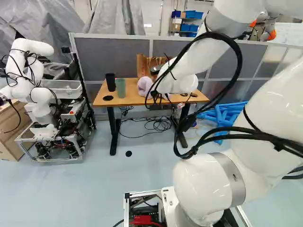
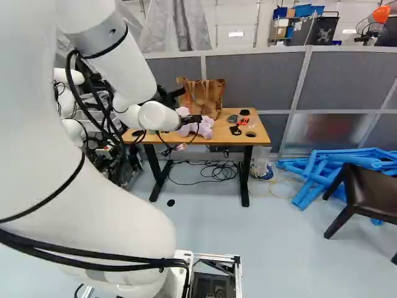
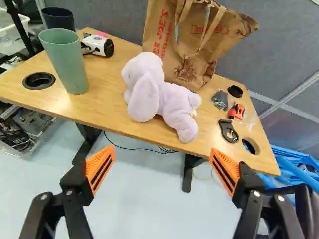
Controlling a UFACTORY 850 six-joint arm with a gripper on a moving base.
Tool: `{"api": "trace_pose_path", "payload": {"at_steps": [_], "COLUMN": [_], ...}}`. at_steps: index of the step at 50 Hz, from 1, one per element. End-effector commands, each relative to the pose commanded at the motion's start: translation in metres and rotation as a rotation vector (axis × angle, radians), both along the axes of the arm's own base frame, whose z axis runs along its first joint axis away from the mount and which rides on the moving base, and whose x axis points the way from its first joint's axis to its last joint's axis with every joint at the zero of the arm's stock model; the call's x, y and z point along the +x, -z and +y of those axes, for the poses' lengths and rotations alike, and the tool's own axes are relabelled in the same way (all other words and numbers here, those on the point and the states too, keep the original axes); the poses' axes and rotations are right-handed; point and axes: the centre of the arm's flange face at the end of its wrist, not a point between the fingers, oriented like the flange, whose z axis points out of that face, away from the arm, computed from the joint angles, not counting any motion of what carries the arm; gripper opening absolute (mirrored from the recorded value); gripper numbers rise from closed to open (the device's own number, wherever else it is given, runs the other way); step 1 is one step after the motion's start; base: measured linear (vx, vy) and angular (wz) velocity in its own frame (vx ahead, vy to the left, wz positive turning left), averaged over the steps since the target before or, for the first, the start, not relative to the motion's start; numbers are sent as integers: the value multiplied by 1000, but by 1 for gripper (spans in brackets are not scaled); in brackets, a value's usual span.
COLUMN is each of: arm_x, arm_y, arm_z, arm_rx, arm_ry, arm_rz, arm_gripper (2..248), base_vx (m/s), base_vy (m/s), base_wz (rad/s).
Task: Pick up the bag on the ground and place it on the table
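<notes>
Creased paper bag [image 3: 167, 55] on wooden tabletop [image 3: 107, 107].
Plush toy [image 3: 159, 97] hides part, wrist view crops top; hand [image 1: 166, 98] spread open.

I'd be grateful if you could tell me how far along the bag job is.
It looks essentially done: the paper bag stands on the table, behind the plush toy. Nothing is in hand, as the gripper is open with no object between its fingers. What is left is probably just moving the arm clear, since the gripper hangs close to the table's near edge.
</notes>
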Motion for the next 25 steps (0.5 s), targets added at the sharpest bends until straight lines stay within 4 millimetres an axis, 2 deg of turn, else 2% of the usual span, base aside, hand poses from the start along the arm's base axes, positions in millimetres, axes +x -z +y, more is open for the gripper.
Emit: {"api": "trace_pose_path", "payload": {"at_steps": [25], "arm_x": [-55], "arm_y": [35], "arm_z": [-3], "arm_rx": [115], "arm_ry": [65], "arm_rz": [-92], "arm_gripper": [247], "base_vx": [0], "base_vy": [0], "base_wz": [0]}}
